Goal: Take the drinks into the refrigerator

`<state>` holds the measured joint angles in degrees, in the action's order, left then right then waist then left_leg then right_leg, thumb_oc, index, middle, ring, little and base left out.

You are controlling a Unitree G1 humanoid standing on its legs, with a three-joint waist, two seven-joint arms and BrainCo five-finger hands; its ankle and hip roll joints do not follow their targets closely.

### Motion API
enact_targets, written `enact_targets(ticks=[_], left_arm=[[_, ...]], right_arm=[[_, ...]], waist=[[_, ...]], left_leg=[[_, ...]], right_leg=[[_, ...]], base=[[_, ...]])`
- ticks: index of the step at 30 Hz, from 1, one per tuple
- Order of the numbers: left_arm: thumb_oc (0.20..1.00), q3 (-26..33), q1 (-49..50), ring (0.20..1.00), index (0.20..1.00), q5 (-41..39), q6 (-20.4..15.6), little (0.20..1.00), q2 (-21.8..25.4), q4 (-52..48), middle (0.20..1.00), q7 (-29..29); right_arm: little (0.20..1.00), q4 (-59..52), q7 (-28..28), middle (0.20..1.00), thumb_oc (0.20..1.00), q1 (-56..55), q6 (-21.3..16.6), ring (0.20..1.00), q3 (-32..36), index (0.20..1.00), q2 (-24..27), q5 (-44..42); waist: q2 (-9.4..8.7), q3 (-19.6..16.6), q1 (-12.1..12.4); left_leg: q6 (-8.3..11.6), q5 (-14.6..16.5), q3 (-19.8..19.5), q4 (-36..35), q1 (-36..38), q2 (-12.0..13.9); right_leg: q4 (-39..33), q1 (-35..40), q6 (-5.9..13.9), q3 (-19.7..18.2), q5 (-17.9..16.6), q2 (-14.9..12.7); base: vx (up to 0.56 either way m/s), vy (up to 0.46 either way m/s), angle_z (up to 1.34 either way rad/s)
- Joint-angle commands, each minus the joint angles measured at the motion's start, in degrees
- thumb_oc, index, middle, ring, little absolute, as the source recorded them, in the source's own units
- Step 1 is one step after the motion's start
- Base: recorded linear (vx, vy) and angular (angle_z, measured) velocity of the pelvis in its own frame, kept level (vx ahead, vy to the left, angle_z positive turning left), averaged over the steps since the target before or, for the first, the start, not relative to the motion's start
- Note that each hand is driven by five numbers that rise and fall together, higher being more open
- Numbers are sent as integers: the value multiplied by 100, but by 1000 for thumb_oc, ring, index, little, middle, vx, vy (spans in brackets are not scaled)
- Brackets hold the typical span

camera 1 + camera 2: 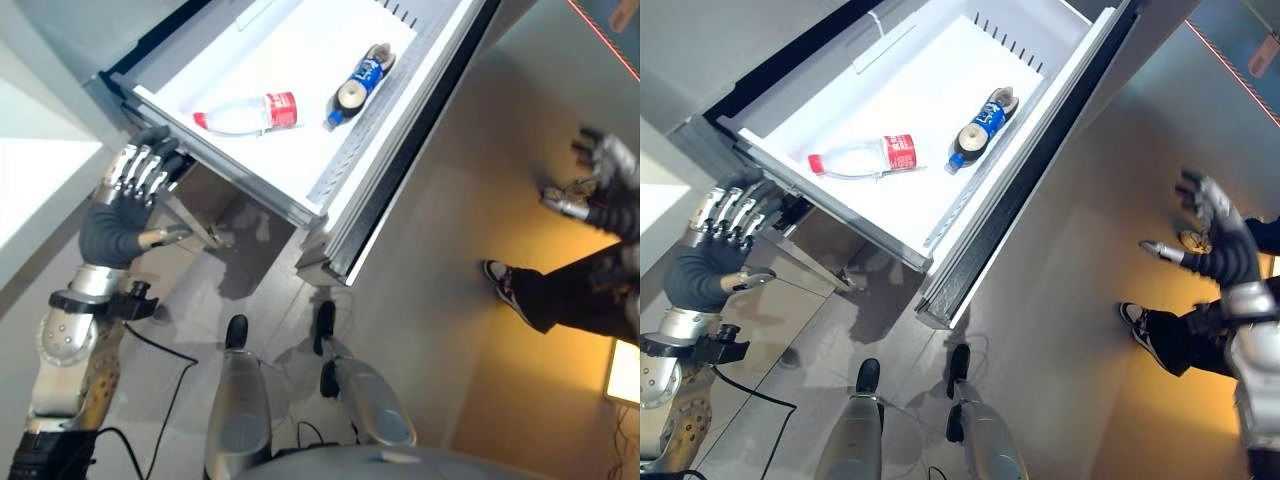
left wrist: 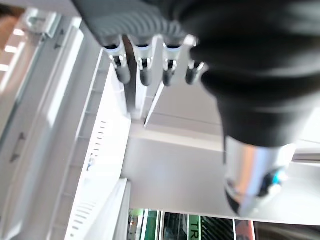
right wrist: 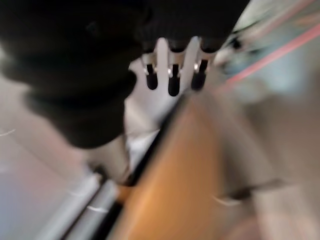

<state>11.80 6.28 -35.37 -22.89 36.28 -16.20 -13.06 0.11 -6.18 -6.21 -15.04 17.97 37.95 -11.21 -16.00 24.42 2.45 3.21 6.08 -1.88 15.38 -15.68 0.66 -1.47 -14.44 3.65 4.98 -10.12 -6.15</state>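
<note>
Inside the white fridge drawer, pulled out & open, lie 2 drinks: a clear bottle w/ a red cap and a dark blue bottle just beside it, not touching. Left hand is at the drawer's front corner w/ fingers bent at the edge, holding nothing. Right hand is up in the air well away, fingers spread wide, nothing in it; a person's shoe is on the floor below it.

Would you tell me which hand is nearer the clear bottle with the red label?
Left. The left hand rests at the drawer's front edge beside the clear bottle; the right hand hangs far off, empty.
</note>
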Motion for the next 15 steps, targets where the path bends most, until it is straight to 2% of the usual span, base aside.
enact_targets(ticks=[1,4,5,7,8,9,12,13,15], left_arm=[[1000,111,-96,1000,1000,214,-344,1000,-145,-119,1000,-79],[1000,48,-134,1000,1000,266,-355,1000,-152,-113,1000,-47],[1000,-47,-227,1000,1000,267,-371,1000,-153,-135,1000,-14],[1000,-109,-295,1000,1000,290,-390,1000,-143,-144,1000,1],[1000,-287,-414,1000,1000,275,-415,1000,-128,-206,1000,8],[1000,-282,-418,1000,1000,277,-416,1000,-129,-203,1000,10],[1000,-656,-669,1000,1000,343,-472,1000,6,-413,1000,79],[1000,-646,-668,1000,1000,346,-472,1000,6,-413,1000,82],[1000,-786,-723,1000,1000,280,-487,1000,71,-471,1000,74]], right_arm=[[200,672,97,200,200,578,-159,200,-275,200,107,425],[200,935,191,200,200,685,-158,200,-489,200,46,572],[200,1252,187,200,200,898,-125,200,-875,200,-14,666],[200,1366,186,200,200,1036,-120,200,-1042,200,-35,694],[200,1561,169,200,200,1328,-105,200,-1455,200,-48,806],[200,1581,176,200,200,1352,-111,200,-1469,200,-48,810],[200,1945,162,200,200,2258,-100,200,-2603,200,-54,1129],[200,1964,167,200,200,2282,-106,200,-2620,200,-58,1129],[200,2057,84,200,200,2714,-94,200,-3110,200,-66,1247]], waist=[[416,-288,49],[438,-268,62],[483,-220,100],[497,-182,110],[538,-133,181],[537,-127,174],[662,-18,363],[659,-13,356],[682,1,455]], left_leg=[[-687,-237,-174,-891,249,-399],[-690,-253,-190,-903,249,-414],[-694,-286,-205,-919,233,-427],[-692,-303,-209,-918,221,-439],[-696,-323,-222,-919,205,-454],[-696,-323,-223,-919,207,-454],[-695,-361,-299,-894,161,-501],[-695,-361,-298,-893,162,-501],[-702,-365,-308,-882,147,-511]], right_leg=[[736,359,187,330,996,54],[746,347,183,340,999,38],[766,316,177,351,1003,23],[785,299,170,359,1006,15],[785,296,161,379,1003,1],[784,298,160,380,1003,1],[793,280,156,416,996,-36],[794,281,156,415,997,-36],[801,274,153,410,987,-46]], base=[[0,0,0],[-15,4,3],[-43,2,4],[-36,-3,4],[-15,-10,5],[-25,-14,6],[-24,-8,5],[-25,-7,17],[-18,-11,14]])
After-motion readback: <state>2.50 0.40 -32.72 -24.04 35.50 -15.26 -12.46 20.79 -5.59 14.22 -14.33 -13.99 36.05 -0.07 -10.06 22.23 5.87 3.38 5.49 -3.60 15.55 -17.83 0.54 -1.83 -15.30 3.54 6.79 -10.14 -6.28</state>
